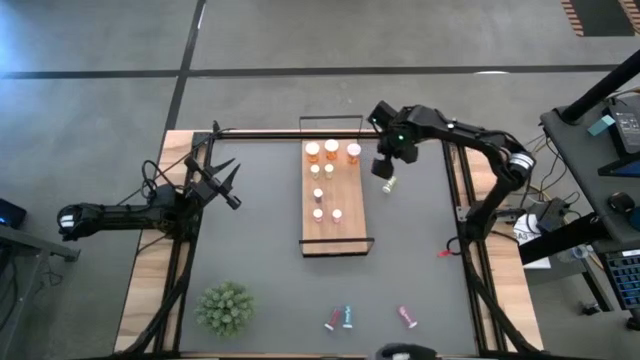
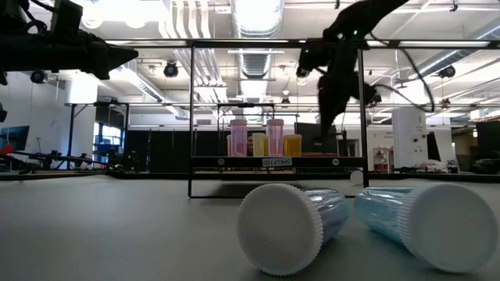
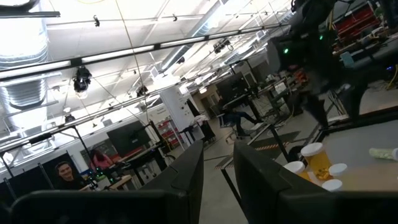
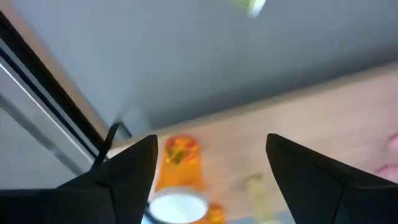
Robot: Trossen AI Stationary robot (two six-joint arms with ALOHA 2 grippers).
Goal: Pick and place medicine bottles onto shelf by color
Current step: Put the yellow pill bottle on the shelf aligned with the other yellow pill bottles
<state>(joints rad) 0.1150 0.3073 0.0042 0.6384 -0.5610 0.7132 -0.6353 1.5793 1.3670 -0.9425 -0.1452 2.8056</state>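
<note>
The bottles are split between two places. Most stand on the shelf [image 1: 336,195]: three orange bottles [image 1: 332,150] in a row at its far end, paler ones [image 1: 319,194] behind them toward the middle. One small pale bottle [image 1: 388,185] lies on the table just beside the shelf's right edge, and three more, the teal bottle [image 1: 347,317] among them, lie on their sides at the near edge.

Your right gripper [image 1: 383,163] hangs above the shelf's far right corner with its fingers apart and nothing between them; its wrist view shows an orange bottle [image 4: 178,177] right below the gap.

From here I'd watch two things. Dropping or swinging across that corner could clip the orange row and topple it, since the bottles stand close together. And the loose pale bottle lies on its side, so a poorly centred grab may roll it away.

Your left gripper [image 1: 222,180] waits at the table's left side, fingers apart, holding nothing.
</note>
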